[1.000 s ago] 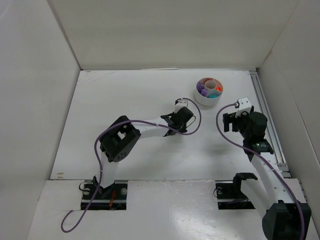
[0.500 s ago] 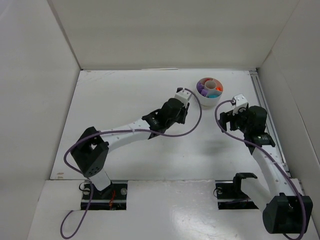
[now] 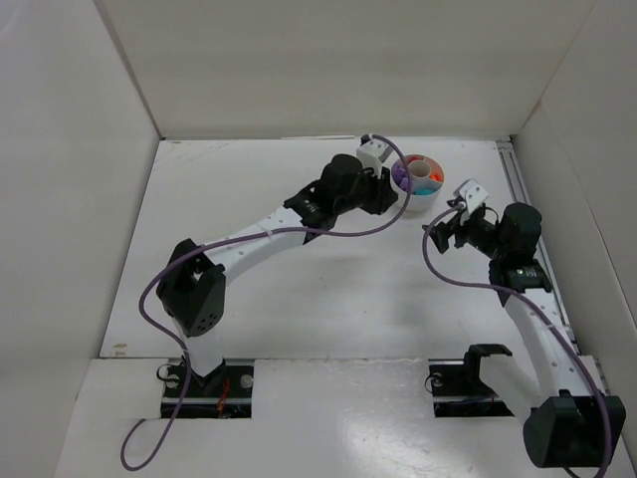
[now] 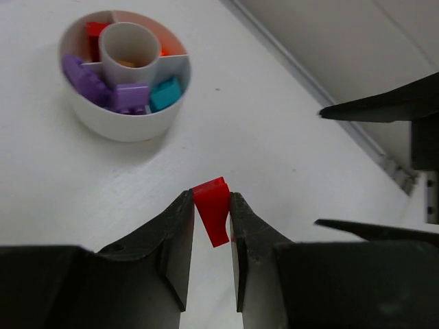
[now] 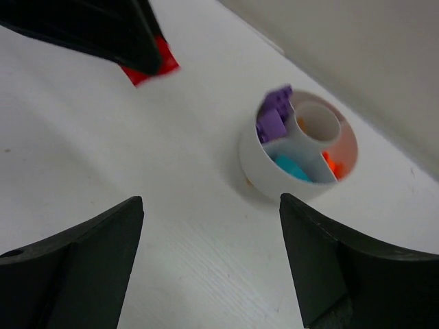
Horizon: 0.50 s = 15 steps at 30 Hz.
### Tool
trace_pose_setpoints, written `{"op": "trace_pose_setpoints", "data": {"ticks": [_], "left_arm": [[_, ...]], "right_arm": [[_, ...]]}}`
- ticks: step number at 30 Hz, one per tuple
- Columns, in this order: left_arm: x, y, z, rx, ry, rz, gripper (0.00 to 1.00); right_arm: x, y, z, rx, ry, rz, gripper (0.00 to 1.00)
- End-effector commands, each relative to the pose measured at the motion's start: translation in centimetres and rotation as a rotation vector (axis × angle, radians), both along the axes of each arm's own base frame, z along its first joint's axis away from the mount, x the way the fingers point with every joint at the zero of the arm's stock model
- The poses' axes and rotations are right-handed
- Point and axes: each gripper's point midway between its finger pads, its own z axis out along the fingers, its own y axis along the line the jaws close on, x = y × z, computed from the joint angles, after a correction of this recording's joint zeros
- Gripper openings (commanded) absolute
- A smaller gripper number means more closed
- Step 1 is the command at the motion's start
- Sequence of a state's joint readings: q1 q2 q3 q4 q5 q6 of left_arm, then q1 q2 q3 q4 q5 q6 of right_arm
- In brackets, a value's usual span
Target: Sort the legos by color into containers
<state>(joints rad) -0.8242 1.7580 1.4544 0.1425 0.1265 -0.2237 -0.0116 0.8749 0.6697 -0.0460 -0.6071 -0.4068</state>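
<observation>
The round white tub (image 3: 417, 205) stands near the back of the table, a little right of centre. Its wedge compartments hold purple legos (image 4: 103, 86), a teal lego (image 4: 164, 92), a red lego (image 4: 92, 31) and an orange one (image 5: 331, 163). My left gripper (image 3: 388, 191) is just left of the tub, shut on a small red lego (image 4: 212, 216) held above the table. That lego also shows in the right wrist view (image 5: 147, 68). My right gripper (image 3: 448, 227) is open and empty, below and right of the tub, pointing at it (image 5: 274, 175).
My right gripper's open fingers (image 4: 384, 106) lie close to the right of the held lego. White walls enclose the table at the back and both sides. A metal rail (image 3: 523, 199) runs along the right edge.
My left arm has stretched out toward the back and brought its gripper next to the tub. My right gripper has shifted a little farther away and turned toward the tub.
</observation>
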Motion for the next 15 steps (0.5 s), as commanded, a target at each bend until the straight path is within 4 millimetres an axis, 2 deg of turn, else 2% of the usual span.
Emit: {"op": "trace_pose_setpoints", "data": {"ticks": [1,2,5,8,10,13,15], "left_arm": [[-4.2,-1.4,7.8,-0.265,0.072,-0.164,0.01],[-5.6,-1.7,8.2,-0.318,0.081,-0.229,0.01],[-7.2,-1.0,10.5,-0.427,0.11,-0.25,0.01],[-8.5,-0.5,11.2,-0.473,0.088,-0.292,0.04],[-9.5,-0.4,11.7,-0.488,0.07,-0.347,0.04],[-10.7,-0.5,11.5,-0.488,0.084,-0.412,0.04],[-11.3,-0.6,11.5,-0.495,0.089,-0.443,0.04]], "right_arm": [[-2.2,5.4,6.1,-0.026,-0.314,0.319,0.84],[-2.6,5.9,6.4,-0.039,-0.339,0.331,0.84],[-4.1,7.8,7.5,-0.058,-0.406,0.39,0.84],[-5.0,8.3,8.2,-0.064,-0.447,0.399,0.84],[-5.3,8.5,8.0,-0.069,-0.453,0.41,0.86],[-5.7,8.6,7.9,-0.074,-0.463,0.42,0.86],[-6.4,9.3,7.8,-0.074,-0.476,0.458,0.86]]}}
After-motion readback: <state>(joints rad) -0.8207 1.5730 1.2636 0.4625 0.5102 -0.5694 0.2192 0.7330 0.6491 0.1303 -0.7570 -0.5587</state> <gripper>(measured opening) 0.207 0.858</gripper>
